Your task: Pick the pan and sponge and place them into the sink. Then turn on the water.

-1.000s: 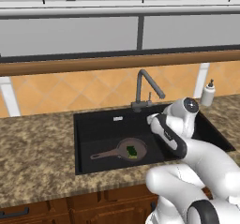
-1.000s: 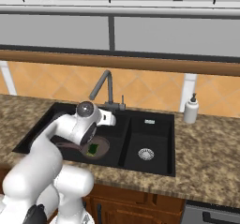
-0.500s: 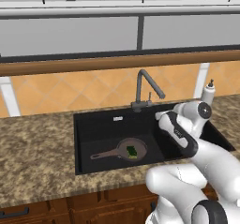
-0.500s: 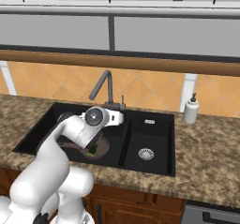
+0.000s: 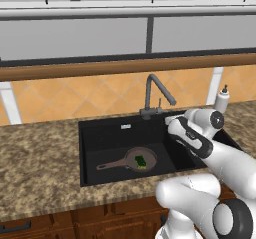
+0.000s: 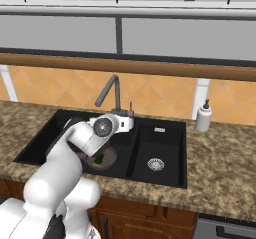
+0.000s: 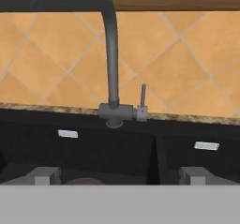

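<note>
Round dark pan (image 5: 136,159) holding green sponge (image 5: 140,160), black rectangular sink (image 5: 100,138)

It is a kitchen: a granite counter (image 5: 35,158) with black sink (image 5: 100,138), faucet (image 5: 152,90), tiled wall (image 5: 75,100), wood cabinets (image 5: 100,218).

faucet (image 7: 111,59): dark grey gooseneck, upright little lever on its right
soap bottle (image 6: 203,116): white, on the speckled counter (image 5: 35,158), right of the basins
backsplash (image 6: 165,93): orange tiles
</note>
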Controlling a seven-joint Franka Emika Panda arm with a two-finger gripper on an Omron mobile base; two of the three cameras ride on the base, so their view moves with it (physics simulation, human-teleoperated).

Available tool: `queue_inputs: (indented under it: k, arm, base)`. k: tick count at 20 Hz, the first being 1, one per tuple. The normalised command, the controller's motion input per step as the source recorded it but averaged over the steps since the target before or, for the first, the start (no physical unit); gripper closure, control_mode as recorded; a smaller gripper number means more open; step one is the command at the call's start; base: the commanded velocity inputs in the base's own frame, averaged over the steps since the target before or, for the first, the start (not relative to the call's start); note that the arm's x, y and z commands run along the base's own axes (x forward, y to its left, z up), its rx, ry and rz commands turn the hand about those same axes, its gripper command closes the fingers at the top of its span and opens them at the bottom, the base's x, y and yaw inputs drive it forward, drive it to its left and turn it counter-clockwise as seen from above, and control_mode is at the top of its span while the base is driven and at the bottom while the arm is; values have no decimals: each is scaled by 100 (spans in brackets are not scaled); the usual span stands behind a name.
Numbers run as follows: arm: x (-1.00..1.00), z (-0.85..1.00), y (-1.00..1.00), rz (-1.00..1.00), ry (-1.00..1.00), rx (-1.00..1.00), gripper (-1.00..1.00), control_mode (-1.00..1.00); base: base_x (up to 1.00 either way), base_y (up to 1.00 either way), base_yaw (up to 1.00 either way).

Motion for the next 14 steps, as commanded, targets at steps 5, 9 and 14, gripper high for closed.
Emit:
queue_inputs:
  k: [5, 9, 14]
  arm:
    - [24, 0, 0, 0, -5, 0, -100, -100]
    - [25, 0, 0, 0, -5, 0, -100, -100]
    - [35, 0, 0, 0, -7, 0, -100, -100]
  base:
    - [0, 0, 0]
    - [0, 0, 0]
    - [0, 0, 0]
